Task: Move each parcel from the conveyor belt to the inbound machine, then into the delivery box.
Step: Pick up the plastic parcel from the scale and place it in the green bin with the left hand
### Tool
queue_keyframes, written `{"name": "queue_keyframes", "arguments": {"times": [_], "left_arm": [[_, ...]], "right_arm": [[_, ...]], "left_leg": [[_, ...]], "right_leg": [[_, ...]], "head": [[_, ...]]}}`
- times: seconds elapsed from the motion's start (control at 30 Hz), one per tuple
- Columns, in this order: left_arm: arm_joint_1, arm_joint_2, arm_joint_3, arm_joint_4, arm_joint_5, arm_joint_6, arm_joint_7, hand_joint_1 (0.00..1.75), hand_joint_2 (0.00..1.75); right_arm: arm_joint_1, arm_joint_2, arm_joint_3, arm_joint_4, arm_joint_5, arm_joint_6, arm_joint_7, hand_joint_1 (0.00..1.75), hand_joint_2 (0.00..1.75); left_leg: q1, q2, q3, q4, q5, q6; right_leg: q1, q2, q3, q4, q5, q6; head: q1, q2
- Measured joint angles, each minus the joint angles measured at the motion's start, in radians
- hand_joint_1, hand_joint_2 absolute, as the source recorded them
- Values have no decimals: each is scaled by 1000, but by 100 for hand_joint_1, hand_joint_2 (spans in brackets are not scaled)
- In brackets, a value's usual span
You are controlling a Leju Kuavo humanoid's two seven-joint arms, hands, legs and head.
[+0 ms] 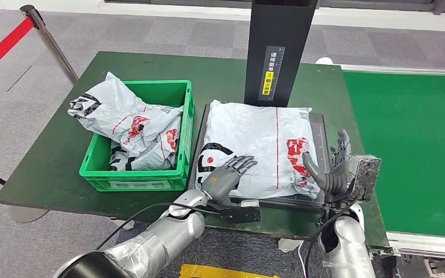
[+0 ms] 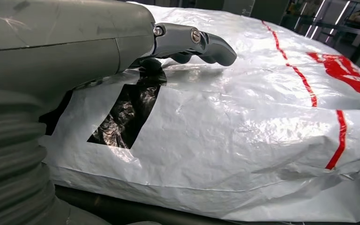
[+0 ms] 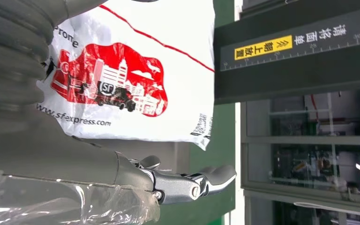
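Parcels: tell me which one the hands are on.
The flat parcel on the inbound machine's tray, below the black post. The left hand rests on its near edge, the right hand at its right edge. The other parcels lie crumpled in the green box.

A white plastic courier parcel with red and black print point(image 1: 259, 145) lies flat on the dark inbound machine platform point(image 1: 320, 124).

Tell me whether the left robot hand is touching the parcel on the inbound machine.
Touching. The head view shows the left robot hand lying flat on the parcel; the left wrist view shows fingers pressing its plastic.
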Motion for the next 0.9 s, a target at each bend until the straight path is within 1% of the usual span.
{"name": "queue_keyframes", "arguments": {"times": [0.03, 0.1, 0.2, 0.37, 0.47, 0.63, 0.9], "left_arm": [[0, 0, 0, 1, 0, -1, 5, 79, 175], [1, 2, 0, 3, 0, 2, 18, 161, 175], [0, 8, 0, 5, 0, 31, 45, 168, 175], [-1, 31, 0, 6, -6, 93, 85, 168, 175], [-2, 40, 0, 6, -16, 109, 104, 175, 175], [-4, 57, 0, 6, -21, 124, 134, 175, 175], [-2, 76, 1, 7, -18, 152, 143, 175, 175]], "right_arm": [[4, 0, 0, -3, 0, 6, 0, 0, 175], [13, 0, 0, -11, 2, 20, 1, 0, 175], [21, 1, 7, -21, 6, 39, 0, 0, 175], [29, 1, 45, -39, 3, 72, -4, 0, 175], [34, 2, 54, -47, 1, 79, -5, 0, 175], [50, 3, 72, -81, 0, 95, -5, 0, 175], [72, 4, 88, -121, -6, 123, -2, 0, 175]], "left_leg": [[0, 0, 0, 0, 0, 0], [0, 0, 0, 0, 0, 0], [0, 0, 0, 0, 0, 0], [0, 2, 1, 0, 0, 0], [0, 1, 2, 0, 0, 0], [0, 2, 3, 0, 0, 0], [0, 3, 4, -1, -1, -1]], "right_leg": [[0, 0, 0, 0, 0, 0], [0, 0, 0, 0, 0, 0], [0, 0, 0, 0, 0, 0], [0, 1, 1, 0, 0, 0], [0, 1, 2, 0, 0, 0], [0, 2, 3, 0, 0, 0], [1, 2, 3, 0, 0, 0]], "head": [[0, 0], [0, 0], [0, 0], [0, 0], [0, 0], [0, 0], [0, 0]]}}
